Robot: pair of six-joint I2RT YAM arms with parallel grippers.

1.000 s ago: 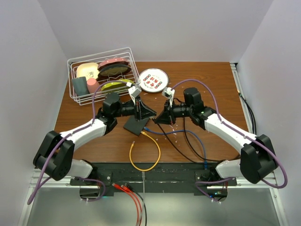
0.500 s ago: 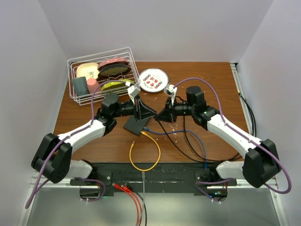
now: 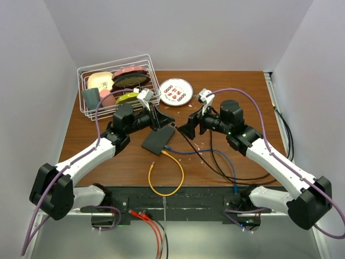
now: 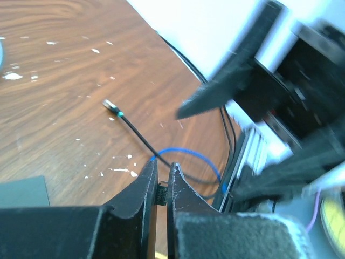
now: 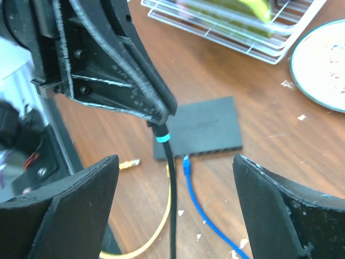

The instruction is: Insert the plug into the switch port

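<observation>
Plug (image 5: 160, 132), teal-banded: pinched at tips of clenched left gripper (image 5: 163, 114), frame centre, over left corner of switch (image 5: 207, 127). Right gripper (image 5: 178, 210) released, fingers spread at lower corners, grasping nothing. Blue cable (image 5: 193, 197) seated in switch's lower edge.

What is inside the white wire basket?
The basket holds a tan slab, pink plate, dark plate, yellow-green piece and grey block. They hide each other's lower parts.

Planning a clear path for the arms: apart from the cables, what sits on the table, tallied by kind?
Wire basket: 1
Plate: 1
Black switch box: 1
Total: 3
</observation>
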